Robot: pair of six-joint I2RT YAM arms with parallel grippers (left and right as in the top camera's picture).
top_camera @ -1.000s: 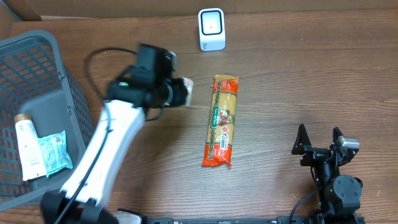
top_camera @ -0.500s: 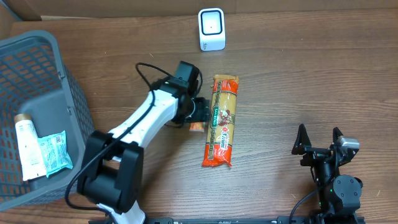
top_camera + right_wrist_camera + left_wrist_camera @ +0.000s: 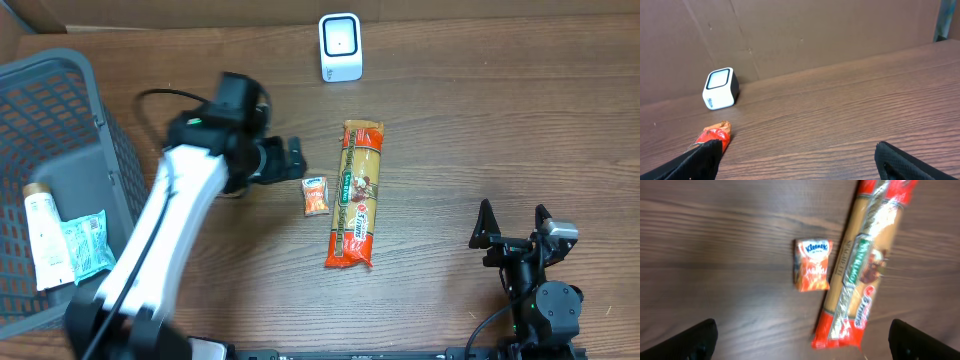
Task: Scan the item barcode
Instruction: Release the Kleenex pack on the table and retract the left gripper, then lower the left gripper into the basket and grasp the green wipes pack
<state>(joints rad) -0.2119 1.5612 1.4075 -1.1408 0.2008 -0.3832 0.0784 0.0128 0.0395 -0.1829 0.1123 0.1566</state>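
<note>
- Overhead, your left pincer (image 3: 293, 160) hangs released and empty just beside the tissue pack (image 3: 316, 196). The pack lies flat on the desk (image 3: 480, 120), close against the spaghetti packet (image 3: 360, 195) and well apart from the scanner (image 3: 340, 47).
- Your right pincer (image 3: 513, 222) is spread wide too, holding nothing, near the desk's front edge.
- Gripping the pack risks snagging the spaghetti wrapper, because the two lie so close.
- No barcode shows on the upper face, so you may offer the scanner the wrong side.
- The desk is dark wood grain, with brown cardboard (image 3: 790, 30) behind it and a grey basket (image 3: 60, 62) of goods at the left.
</note>
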